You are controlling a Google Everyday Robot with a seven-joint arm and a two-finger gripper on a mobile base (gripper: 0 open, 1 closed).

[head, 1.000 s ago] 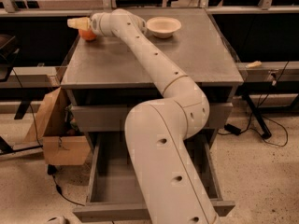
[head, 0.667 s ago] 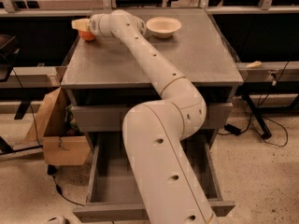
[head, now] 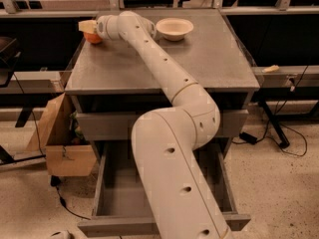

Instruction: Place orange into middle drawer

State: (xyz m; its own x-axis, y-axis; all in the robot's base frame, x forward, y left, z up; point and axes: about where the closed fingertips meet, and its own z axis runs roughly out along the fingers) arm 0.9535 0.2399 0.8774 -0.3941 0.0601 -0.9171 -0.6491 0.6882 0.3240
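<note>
The orange is small and round and sits at the far left edge of the grey cabinet top. My gripper is at the orange, reaching over its top from the right, with the white arm stretched across the cabinet top. The middle drawer is pulled out wide below the cabinet. What I can see of its inside is bare, and my arm hides its middle. The drawer above it is closed.
A cream-white shallow bowl stands on the far part of the cabinet top, right of the gripper. An open cardboard box stands on the floor left of the cabinet. Cables and a stand leg lie to the right.
The gripper has shifted slightly at the orange. The orange and the drawer have not visibly moved.
</note>
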